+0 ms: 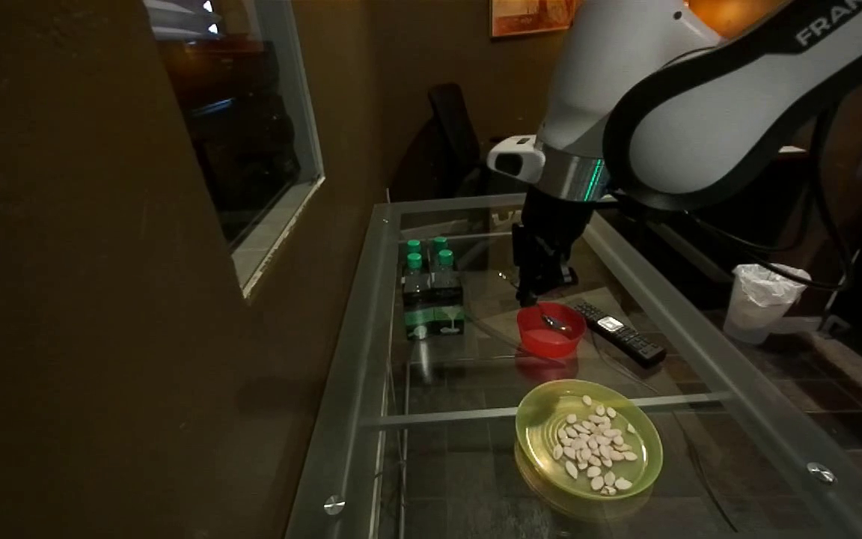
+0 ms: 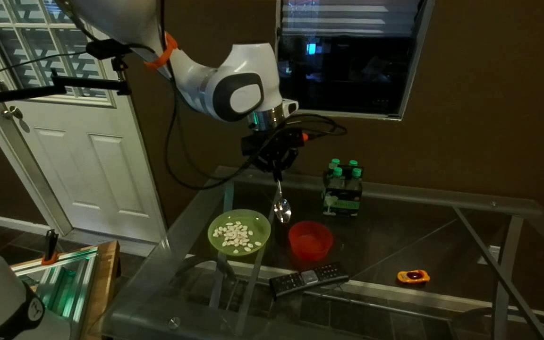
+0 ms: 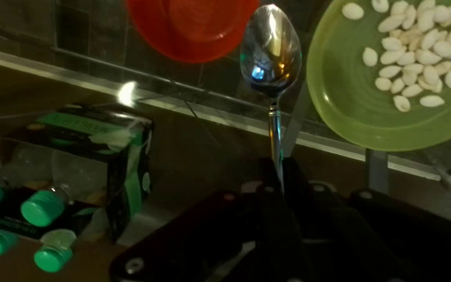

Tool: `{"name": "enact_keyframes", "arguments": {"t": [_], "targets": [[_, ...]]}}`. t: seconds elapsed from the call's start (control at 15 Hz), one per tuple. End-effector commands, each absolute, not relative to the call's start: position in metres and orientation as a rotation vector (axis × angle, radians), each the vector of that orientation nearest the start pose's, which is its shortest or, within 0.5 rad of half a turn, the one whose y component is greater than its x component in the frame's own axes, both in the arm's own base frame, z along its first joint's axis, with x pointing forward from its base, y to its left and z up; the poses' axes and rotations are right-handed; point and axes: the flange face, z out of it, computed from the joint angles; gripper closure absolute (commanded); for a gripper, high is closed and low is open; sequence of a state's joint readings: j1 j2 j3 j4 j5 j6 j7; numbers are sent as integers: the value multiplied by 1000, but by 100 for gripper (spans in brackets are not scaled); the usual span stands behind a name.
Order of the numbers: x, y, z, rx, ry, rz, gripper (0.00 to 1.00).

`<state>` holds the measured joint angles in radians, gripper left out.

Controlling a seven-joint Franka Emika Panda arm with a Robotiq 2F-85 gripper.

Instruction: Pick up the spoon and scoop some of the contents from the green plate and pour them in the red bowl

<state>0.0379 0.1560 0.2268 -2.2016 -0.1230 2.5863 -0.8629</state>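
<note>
My gripper is shut on the handle of the silvery spoon (image 3: pixel 271 51) in the wrist view (image 3: pixel 280 170). The spoon hangs bowl-end down, above the table, in an exterior view (image 2: pixel 282 210); no pieces show on it. The red bowl stands on the glass table in both exterior views (image 1: pixel 551 346) (image 2: pixel 310 242) and at the top of the wrist view (image 3: pixel 206 49). The green plate (image 2: pixel 215 222) lies beside it, also in the wrist view (image 3: pixel 343 102). The contents, pale seed-like pieces (image 1: pixel 592 449), lie heaped on the plate (image 1: pixel 539 438). The spoon tip is between plate and bowl in the wrist view.
A black remote (image 2: pixel 309 278) lies close to the red bowl. A carton of bottles with green caps (image 2: pixel 343 200) stands near the wall, left in the wrist view (image 3: pixel 131 172). An orange object (image 2: pixel 412 276) shows farther off. The glass table (image 2: pixel 385 231) is bordered by a wall with a window.
</note>
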Motion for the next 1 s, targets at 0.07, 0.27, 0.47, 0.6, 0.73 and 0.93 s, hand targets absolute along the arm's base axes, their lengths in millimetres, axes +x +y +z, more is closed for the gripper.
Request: {"name": "enact_keyframes", "arguments": {"t": [0.07, 0.27, 0.47, 0.6, 0.73, 0.93], "targets": [[494, 187, 356, -2471, -1863, -375, 98], [501, 200, 349, -2449, -1855, -373, 90], [494, 206, 350, -2418, -1865, -372, 90], [500, 205, 340, -2413, -1901, -311, 98], [499, 210, 326, -2387, -1916, -246, 98], [497, 223, 303, -2328, -1932, -185, 98]]}}
